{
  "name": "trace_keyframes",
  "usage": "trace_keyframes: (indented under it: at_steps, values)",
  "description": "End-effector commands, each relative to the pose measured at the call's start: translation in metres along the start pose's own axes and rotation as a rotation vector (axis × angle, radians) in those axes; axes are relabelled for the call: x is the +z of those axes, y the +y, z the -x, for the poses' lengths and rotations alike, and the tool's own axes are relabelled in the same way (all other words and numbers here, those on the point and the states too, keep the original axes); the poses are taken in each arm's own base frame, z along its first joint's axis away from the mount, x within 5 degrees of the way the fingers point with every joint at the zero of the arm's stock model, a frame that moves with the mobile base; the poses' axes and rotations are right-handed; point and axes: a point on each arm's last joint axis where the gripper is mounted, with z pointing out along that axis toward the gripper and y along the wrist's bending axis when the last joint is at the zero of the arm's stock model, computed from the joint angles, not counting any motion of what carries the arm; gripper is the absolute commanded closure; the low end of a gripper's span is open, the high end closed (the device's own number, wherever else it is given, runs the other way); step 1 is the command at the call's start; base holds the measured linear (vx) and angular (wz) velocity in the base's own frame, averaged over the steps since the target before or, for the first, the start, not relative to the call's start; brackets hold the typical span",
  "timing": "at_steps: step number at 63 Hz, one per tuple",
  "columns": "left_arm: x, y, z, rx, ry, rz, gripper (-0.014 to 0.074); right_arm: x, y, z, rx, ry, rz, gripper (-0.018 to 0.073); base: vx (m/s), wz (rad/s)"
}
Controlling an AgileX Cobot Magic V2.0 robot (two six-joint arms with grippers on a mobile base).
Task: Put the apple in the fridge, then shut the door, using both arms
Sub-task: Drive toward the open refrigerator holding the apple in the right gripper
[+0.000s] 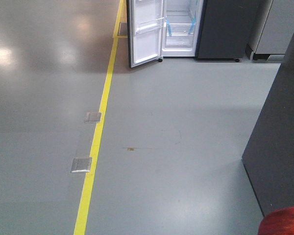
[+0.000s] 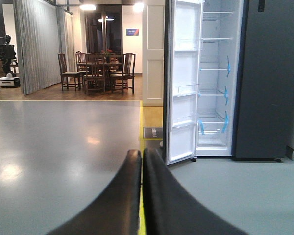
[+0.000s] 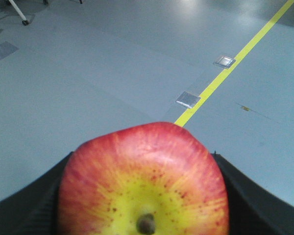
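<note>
Right gripper (image 3: 143,196) is clamped around the apple (image 3: 143,181). Left gripper (image 2: 141,154) is pressed closed, and the door (image 2: 183,83) of the fridge (image 2: 269,73) is seen swung open.

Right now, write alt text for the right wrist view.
A red-and-yellow apple fills the foreground, stem end toward the camera, clamped between black fingers. Behind it, grey floor with a yellow line and two metal floor plates.

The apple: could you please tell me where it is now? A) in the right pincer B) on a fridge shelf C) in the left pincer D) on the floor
A: the right wrist view shows the apple gripped in the right pincer, while the left pincer is shut and empty.
</note>
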Motion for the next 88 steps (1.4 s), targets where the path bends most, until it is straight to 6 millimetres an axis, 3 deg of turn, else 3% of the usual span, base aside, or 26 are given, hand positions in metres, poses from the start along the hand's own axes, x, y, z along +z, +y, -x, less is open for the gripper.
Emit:
trace_keyframes:
  at_steps: [1, 88]
  values:
    - [-0.0011, 0.0004, 0.0000, -0.017, -0.063, 0.001, 0.0603, -0.0038, 0.0005, 0.0128, 0.003, -0.088, -0.003, 0.0158, 0.33, -0.04]
    - [-0.0011, 0.0004, 0.0000, -0.017, -0.063, 0.001, 0.0603, -0.0038, 0.0005, 0.0129, 0.003, -0.089, -0.003, 0.0158, 0.33, -0.02]
